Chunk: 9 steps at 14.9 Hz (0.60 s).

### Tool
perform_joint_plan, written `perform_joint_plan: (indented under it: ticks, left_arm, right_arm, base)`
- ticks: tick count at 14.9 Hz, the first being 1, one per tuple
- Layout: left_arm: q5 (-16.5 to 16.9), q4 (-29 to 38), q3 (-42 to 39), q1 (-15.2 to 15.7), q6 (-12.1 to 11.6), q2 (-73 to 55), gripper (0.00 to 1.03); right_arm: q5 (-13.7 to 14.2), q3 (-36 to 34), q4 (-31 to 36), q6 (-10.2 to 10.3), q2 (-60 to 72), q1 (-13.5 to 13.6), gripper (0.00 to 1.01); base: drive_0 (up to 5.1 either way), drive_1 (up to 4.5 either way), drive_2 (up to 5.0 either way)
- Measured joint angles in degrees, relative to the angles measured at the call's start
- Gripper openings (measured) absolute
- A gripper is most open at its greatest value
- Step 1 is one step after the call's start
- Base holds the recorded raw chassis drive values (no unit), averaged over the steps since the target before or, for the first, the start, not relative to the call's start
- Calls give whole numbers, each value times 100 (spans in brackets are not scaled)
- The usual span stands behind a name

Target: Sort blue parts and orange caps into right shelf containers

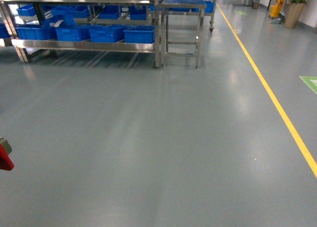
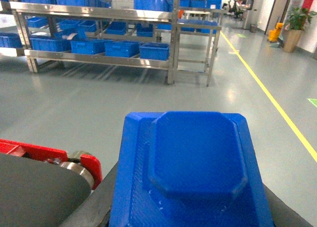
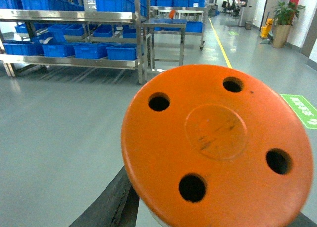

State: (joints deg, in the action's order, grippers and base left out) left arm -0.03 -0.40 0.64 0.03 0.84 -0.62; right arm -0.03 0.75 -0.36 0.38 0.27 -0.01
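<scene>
A blue part (image 2: 198, 162), a flat block with a raised eight-sided top, fills the left wrist view. My left gripper (image 2: 190, 214) is shut on it, with a dark finger (image 2: 96, 207) showing on either side. In the right wrist view an orange cap (image 3: 218, 148), a round disc with several holes, is held in my right gripper (image 3: 208, 214), which is shut on it; one finger (image 3: 111, 207) shows at its lower left. The bright-blue shelf containers (image 1: 139, 34) stand in a row on a steel shelf (image 1: 84, 45) far ahead on the left. Neither gripper shows in the head view.
Grey floor lies between me and the shelf. A small steel table (image 1: 182, 34) stands just right of the shelf. A yellow floor line (image 1: 277, 108) runs along the right. A potted plant (image 1: 294, 9) stands far right. A red conveyor end (image 1: 5, 158) pokes in at the left edge.
</scene>
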Motion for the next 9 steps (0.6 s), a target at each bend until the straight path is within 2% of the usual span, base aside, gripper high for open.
perform_joint_plan:
  ticks: [3,9]
  left_arm:
    - [-2,-2,0,0,0,0,42]
    - [4,0,0,-4,-4,0,42]
  right_arm:
    - [0,0,0,0,0,0,44]
    - [2,0,11,0,0,0,44]
  base:
    - [-146,-146,-146]
    - [1,422,-420]
